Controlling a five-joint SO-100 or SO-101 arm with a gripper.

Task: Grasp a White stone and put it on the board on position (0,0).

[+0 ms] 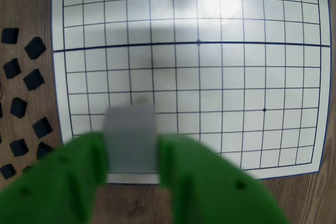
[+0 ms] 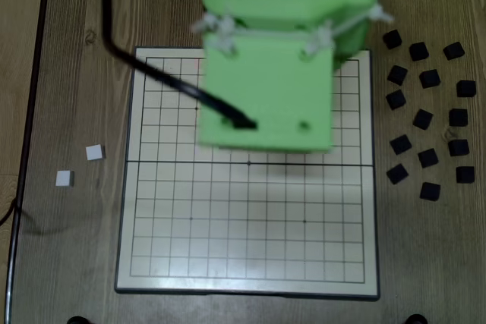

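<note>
In the wrist view, the green gripper [image 1: 132,153] fills the near edge of the frame. Its two fingers [image 1: 79,171] are clamped on a White stone [image 1: 131,137] — a blurred pale square block held between them, touched on both its left and right sides. The jaws stand only as far apart as the block is wide.

Beyond the gripper lies the board [image 1: 60,77], cream with a thin black grid, resting on the wooden counter [image 1: 26,3]. The held block hangs over the board's near rows, left of centre. Position (0,0) [image 1: 198,42] — the dot on the middle seam — is farther away and to the right, with nothing on it.

Black blocks [image 1: 34,80] are scattered on the counter left of the board.

In the fixed view, two more white blocks [image 2: 94,152] lie on the counter left of the board [image 2: 243,263].
</note>
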